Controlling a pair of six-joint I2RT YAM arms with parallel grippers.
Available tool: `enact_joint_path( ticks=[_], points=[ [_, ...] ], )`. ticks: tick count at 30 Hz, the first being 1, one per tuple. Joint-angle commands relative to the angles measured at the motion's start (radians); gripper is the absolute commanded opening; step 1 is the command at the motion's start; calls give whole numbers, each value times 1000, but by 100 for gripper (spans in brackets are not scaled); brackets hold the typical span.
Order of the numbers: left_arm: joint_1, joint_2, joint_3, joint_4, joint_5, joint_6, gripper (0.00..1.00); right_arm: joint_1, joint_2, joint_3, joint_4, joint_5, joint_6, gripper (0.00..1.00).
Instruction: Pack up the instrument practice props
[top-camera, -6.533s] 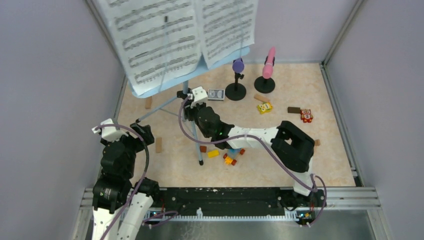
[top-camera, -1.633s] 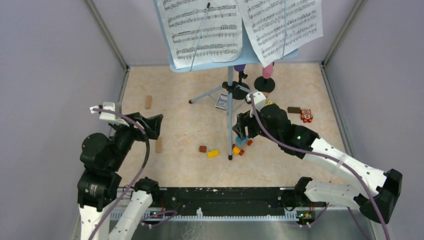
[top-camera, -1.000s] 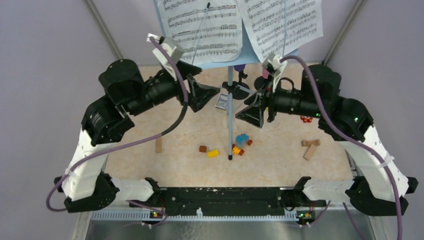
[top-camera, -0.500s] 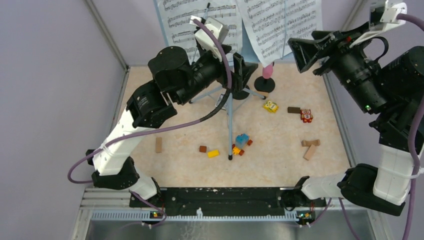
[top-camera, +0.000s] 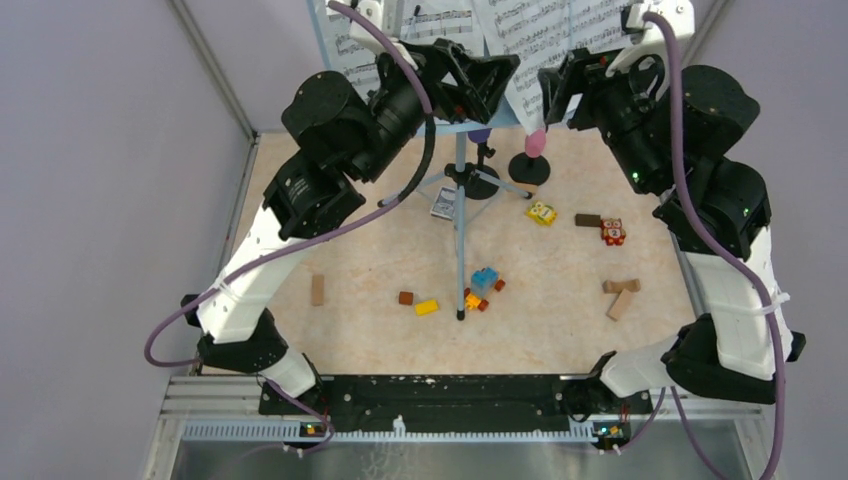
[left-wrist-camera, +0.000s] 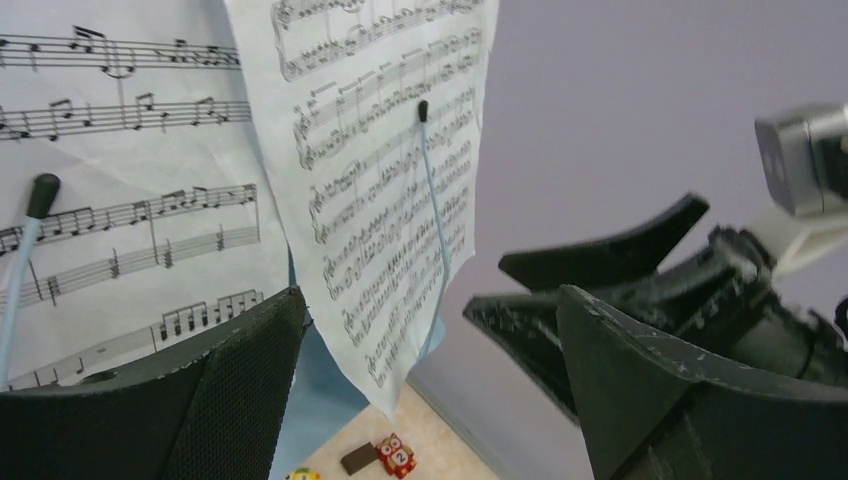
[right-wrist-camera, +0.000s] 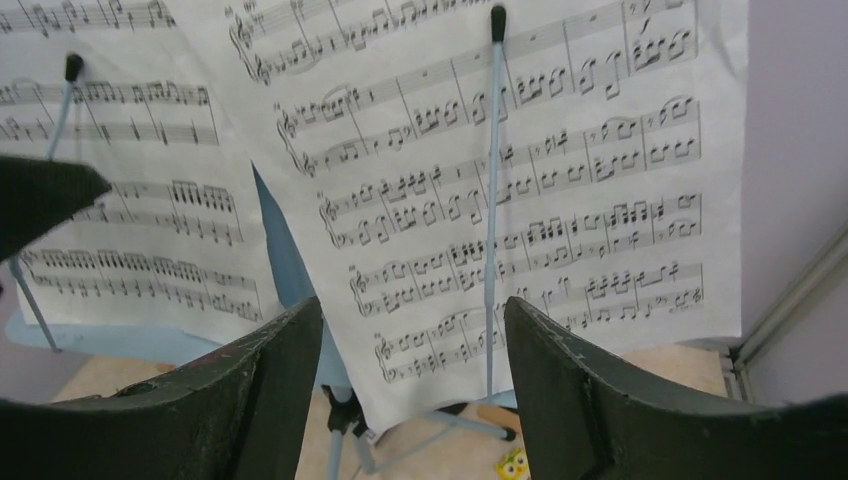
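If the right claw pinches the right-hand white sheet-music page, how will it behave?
Probably floppy: the right-hand white sheet-music page hangs unsupported below the pale blue music desk. Only a thin blue wire arm pins it, so it likely slides out, or tears if yanked. Tugging may tip the desk on its slim pole.
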Motion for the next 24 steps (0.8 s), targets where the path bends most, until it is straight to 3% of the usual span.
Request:
enact_joint_path(
  ticks=[1,9,19,24],
  points=[
    [70,26,38,108,76,-127,99,-7,-82,-87,57,-6,48,66],
    [205,54,-18,255,236,-292,99,-7,-132,-184,79,-20,98,62],
    [219,85,-16,384,280,-321,99,-7,-178,-259,100,-33,116,61],
    [219,78,-60,444,205,-317,99,-7,-198,-285,105,-42,127,61]
  ],
)
